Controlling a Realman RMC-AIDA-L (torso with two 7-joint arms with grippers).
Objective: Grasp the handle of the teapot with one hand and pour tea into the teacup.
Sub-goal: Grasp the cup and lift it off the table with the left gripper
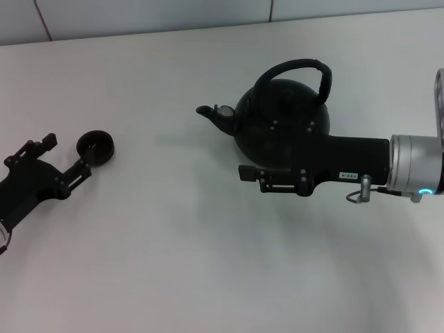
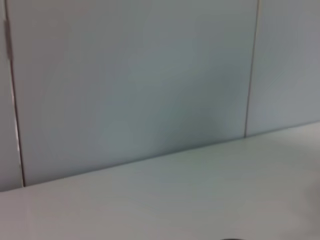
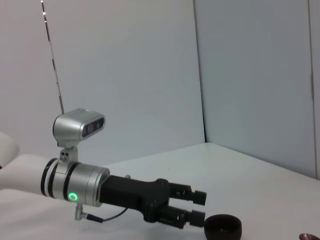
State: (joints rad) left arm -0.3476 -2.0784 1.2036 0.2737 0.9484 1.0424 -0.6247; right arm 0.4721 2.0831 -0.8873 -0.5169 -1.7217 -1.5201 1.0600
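The matte-black teapot stands upright on the white table at the right, its short spout pointing left. Its arched handle rises free over the lid. My right gripper reaches in from the right, raised in front of the teapot's near side and below the handle. The tiny black teacup stands at the left. My left gripper is open, with the teacup just beyond its fingertips. The right wrist view shows this left gripper and the teacup right next to it.
The white table runs between the teacup and the teapot. A pale panelled wall stands along the table's far edge. The left arm's silver wrist with its camera shows in the right wrist view.
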